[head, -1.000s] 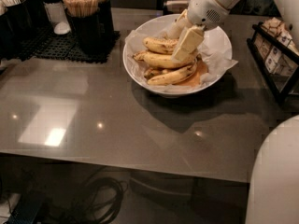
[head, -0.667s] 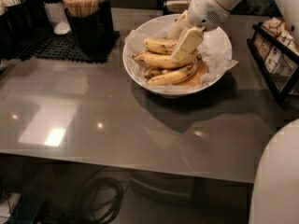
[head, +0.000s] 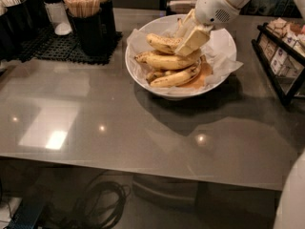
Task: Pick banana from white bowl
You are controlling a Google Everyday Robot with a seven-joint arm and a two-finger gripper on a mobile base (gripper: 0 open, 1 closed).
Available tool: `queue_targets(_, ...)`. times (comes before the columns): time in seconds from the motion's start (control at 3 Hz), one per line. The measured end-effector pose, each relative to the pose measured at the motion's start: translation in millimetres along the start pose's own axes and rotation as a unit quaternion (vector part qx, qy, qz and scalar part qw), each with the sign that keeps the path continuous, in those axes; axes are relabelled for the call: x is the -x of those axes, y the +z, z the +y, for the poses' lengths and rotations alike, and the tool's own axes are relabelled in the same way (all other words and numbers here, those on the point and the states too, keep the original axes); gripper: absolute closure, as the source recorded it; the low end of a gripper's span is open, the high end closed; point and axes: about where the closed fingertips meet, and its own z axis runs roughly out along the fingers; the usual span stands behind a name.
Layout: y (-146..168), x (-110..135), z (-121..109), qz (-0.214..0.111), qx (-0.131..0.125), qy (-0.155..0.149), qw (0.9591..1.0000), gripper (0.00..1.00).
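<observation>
The white bowl (head: 143,75), lined with crumpled white paper, stands at the back middle of the table and holds a pile of bananas. The banana (head: 169,61), long, full and speckled, lies across the middle of the pile. A shorter one (head: 161,42) lies above it and a slimmer one (head: 174,78) below. My gripper (head: 190,38) reaches down into the bowl from the upper right. Its tip is at the right end of the top bananas, touching the pile. It hides the bananas' right ends.
A black holder with wooden stir sticks (head: 86,4) and dark containers on a black mat (head: 52,51) stand at the back left. A black rack with small packets (head: 283,56) stands at the right edge. My white body (head: 293,199) shows at the lower right.
The gripper stays at the same spot in the bowl. The top banana has shifted a little, its left end now higher. My white body at the lower right has drawn back a little towards the frame's edge.
</observation>
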Motion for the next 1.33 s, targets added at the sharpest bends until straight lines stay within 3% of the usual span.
queue_targets(0.33, -26.5, 11.5, 14.5, -0.010, -0.034, -0.021, 0.9992, 1.00)
queue_targets(0.67, -52.8, 17.5, 44.0, -0.030, -0.049, -0.040, 0.9975, 1.00)
queue_targets(1.0, -53.4, 19.9, 79.1, -0.093, -0.051, -0.064, 0.9923, 1.00)
queue_targets(1.33, -48.9, 27.8, 122.2, -0.175, -0.064, -0.086, 0.9787, 1.00)
